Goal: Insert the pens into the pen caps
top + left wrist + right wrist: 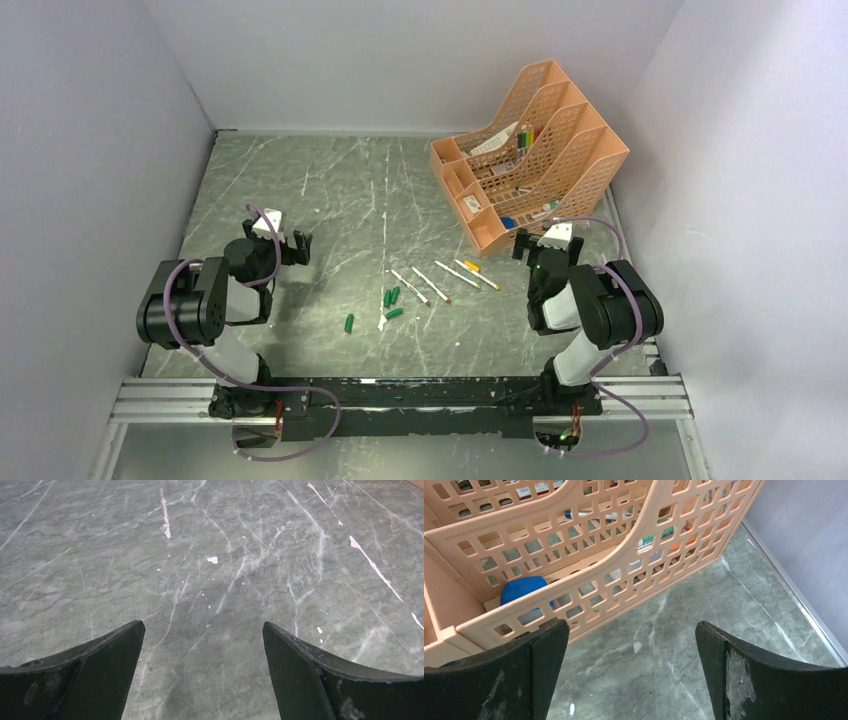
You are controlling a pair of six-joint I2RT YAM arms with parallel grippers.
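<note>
Several thin white pens (pixel 432 285) lie side by side on the marble tabletop (pixel 330 190), midway between the two arms, and one of them has a yellow tip (pixel 468 266). Several dark green pen caps (pixel 391 297) are scattered just left of them, one (pixel 349 323) lying apart. My left gripper (pixel 296 247) hovers open to the left of the caps, with only bare marble between its fingers (pixel 202 623). My right gripper (pixel 535 250) stands open to the right of the pens, facing the orange organizer, and holds nothing (pixel 632 622). Neither wrist view shows these pens or caps.
An orange lattice file organizer (pixel 590 160) stands at the back right, holding multicoloured markers (pixel 524 135) and a blue object (pixel 521 591). Its near wall (pixel 589 580) is close to my right gripper. A tiny white worn patch of the marble shows by the caps. White walls enclose the table.
</note>
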